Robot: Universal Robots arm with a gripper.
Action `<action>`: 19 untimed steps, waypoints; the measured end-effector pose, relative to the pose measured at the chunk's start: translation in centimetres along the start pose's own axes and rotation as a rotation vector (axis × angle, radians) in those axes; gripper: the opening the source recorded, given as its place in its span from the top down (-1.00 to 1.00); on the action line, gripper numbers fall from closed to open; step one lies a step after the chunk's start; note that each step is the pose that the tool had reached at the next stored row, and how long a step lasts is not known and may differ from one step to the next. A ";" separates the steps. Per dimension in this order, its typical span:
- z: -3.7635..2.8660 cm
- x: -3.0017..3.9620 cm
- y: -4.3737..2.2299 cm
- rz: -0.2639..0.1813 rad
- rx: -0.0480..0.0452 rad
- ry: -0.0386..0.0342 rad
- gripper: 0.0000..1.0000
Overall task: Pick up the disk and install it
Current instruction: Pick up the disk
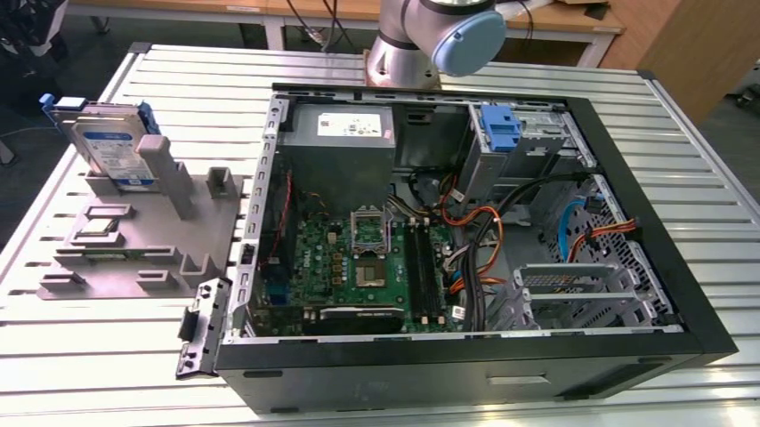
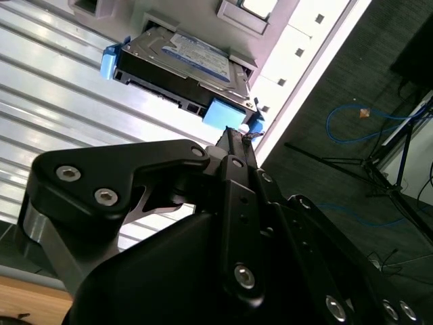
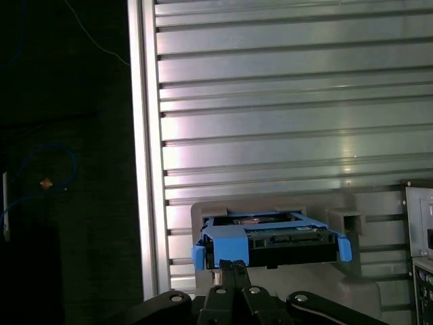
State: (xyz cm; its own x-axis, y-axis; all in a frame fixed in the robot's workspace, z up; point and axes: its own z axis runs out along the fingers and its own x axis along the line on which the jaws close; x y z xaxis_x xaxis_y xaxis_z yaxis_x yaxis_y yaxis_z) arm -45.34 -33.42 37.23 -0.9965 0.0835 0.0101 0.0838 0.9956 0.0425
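Disk count: 1 disk (image 1: 113, 147) is seen, silver-grey with a white-and-blue label and blue side rails.
Other counts: 1 grey fixture (image 1: 142, 258), 1 open computer case (image 1: 475, 351), 1 arm (image 1: 428, 36) and 1 slatted metal worktop (image 1: 689, 133) are seen.
Disk place: the disk is stood on edge and tilted back in the fixture, at 10 o'clock in the exterior view, outside the case and well apart from its bays.
Fixture contents: besides the disk, 1 small square part (image 1: 101, 227) is laid in a recess, toward 6 o'clock of the disk.
Case contents: 1 green motherboard (image 1: 356, 267), 1 grey metal box with a white sticker (image 1: 344, 124), 1 upright blue latch piece (image 1: 501, 129), 1 grey drive cage (image 1: 570, 289) and a bundle of orange and blue cables (image 1: 570, 222) are held inside.
Jaws: in both wrist views the gripper (image 3: 233, 265) (image 2: 230, 133) is shown with its jaws drawn narrow, tips together, and nothing is held.
Jaws and disk: the tips are pointed at the disk's (image 3: 270, 240) (image 2: 183, 64) blue rail and are held up clear of it; it is not touched.
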 end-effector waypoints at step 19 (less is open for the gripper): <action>0.04 0.35 -0.03 0.000 -0.0001 0.0000 0.80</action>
State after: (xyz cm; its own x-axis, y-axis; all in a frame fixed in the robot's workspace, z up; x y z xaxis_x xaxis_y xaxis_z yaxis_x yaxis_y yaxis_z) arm -45.69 -33.42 37.19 -0.9965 0.0835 0.0101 0.0838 0.9956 0.0425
